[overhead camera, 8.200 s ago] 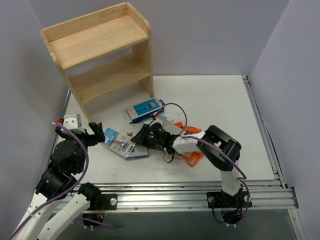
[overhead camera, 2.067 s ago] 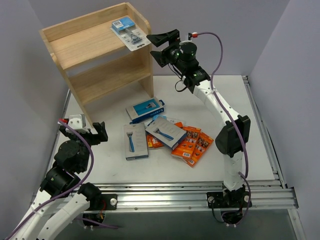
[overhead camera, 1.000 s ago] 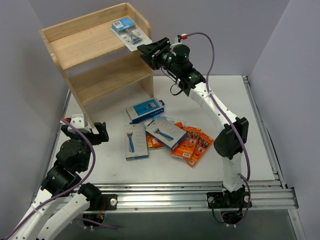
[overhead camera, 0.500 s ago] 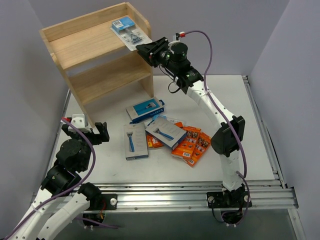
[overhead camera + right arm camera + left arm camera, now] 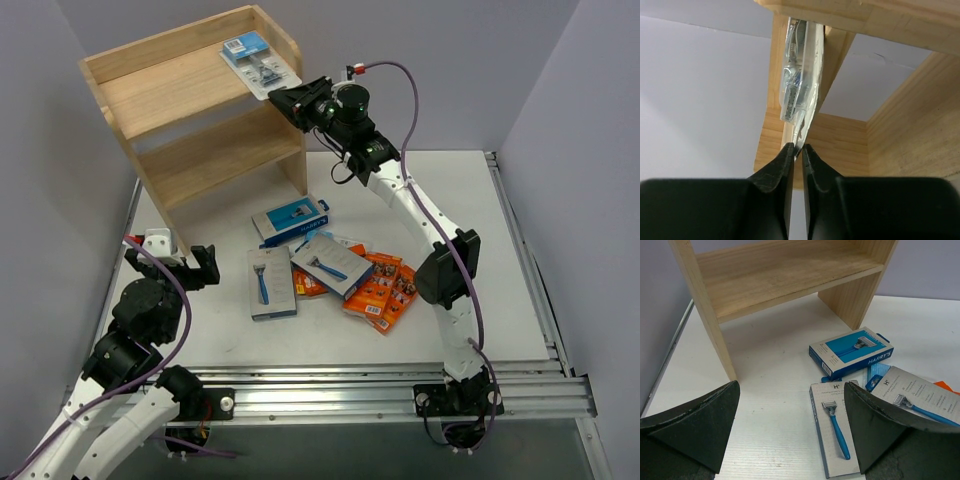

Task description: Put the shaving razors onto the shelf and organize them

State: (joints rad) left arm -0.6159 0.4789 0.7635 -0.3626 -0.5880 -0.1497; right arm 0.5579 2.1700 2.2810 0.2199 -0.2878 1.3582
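Shelf: I take the wooden two-tier shelf as my landmark. It stands at the far left of the table.
Right pincer: my right gripper is raised to the shelf's right front corner, level with the top tier. Its fingers are clenched, and in the wrist view the thin plastic edge of the blister pack runs in between the tips, so I read it as grasping that pack.
Blister pack: the clear blister pack lies on the shelf's top tier at the right end, blue header toward the back. Its near edge juts past the shelf's front edge into the fingers.
Left pincer: my left gripper is held well above the table in front of the shelf's left side panel, jaws spread wide, with nothing between them.
Blue box: the blue Harry's box lies flat on the table, just in front of the shelf's right side panel.
Grey boxes: one grey box showing a blue razor lies further out from the shelf than the blue box. A second grey box lies beside it, resting partly on the orange packs.
Orange packs: the orange packs lie in a loose overlapping heap, well apart from the shelf. I cannot count them.
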